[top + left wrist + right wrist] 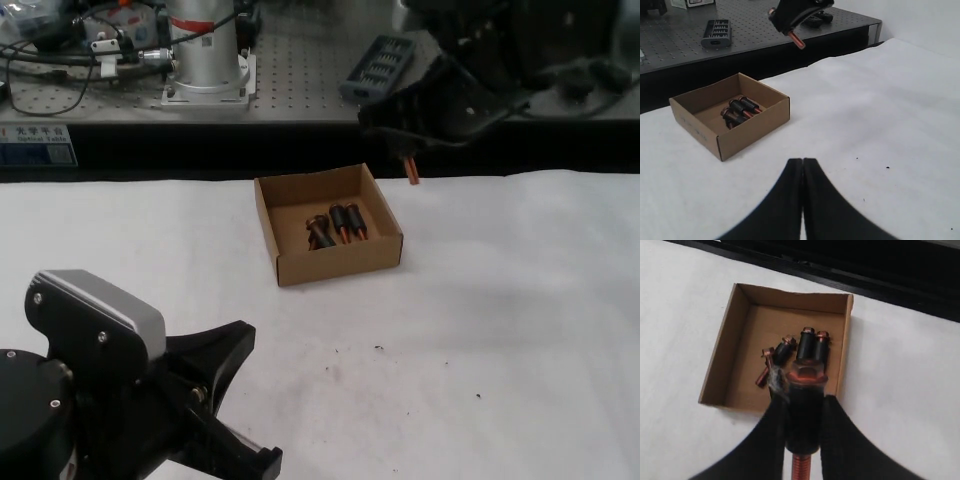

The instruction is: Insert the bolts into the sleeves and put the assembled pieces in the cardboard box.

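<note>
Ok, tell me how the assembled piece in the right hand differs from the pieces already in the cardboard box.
The held piece is clamped in the right hand, up in the air; the boxed pieces lie loose on the floor of the cardboard box. The held piece hangs with its threaded end down; the boxed pieces lie on their sides. Shared: each is a copper-coloured bolt in a black sleeve.

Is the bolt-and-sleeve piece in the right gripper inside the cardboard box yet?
Out. The right gripper holds the assembled piece raised in the air, clear of the cardboard box, where other pieces lie.
</note>
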Available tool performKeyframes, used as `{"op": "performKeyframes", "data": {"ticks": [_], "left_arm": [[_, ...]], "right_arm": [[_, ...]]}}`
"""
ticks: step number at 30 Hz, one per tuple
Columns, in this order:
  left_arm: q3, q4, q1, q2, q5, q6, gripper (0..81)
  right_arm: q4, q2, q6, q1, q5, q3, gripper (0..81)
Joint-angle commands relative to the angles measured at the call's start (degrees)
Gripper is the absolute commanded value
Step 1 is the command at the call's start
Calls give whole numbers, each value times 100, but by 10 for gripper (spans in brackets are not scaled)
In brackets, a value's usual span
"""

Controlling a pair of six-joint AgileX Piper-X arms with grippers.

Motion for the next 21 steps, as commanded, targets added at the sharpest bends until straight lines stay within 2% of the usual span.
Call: {"op": "performKeyframes", "data": {"ticks": [1, 12, 17, 21], "left_arm": [[-61, -23, -8, -61, -83, 160, 7], [-61, -23, -8, -61, -83, 187, 7], [-61, -23, -8, -61, -83, 187, 7], [-61, -23, -8, -61, -83, 187, 7]], "right_arm": [[29, 335, 52, -60, -215, -626, 57], [496, 1473, 124, -258, -212, -1474, 57], [363, 1862, 165, -343, -806, -1670, 57], [351, 2141, 231, -358, -940, -1916, 57]]}}
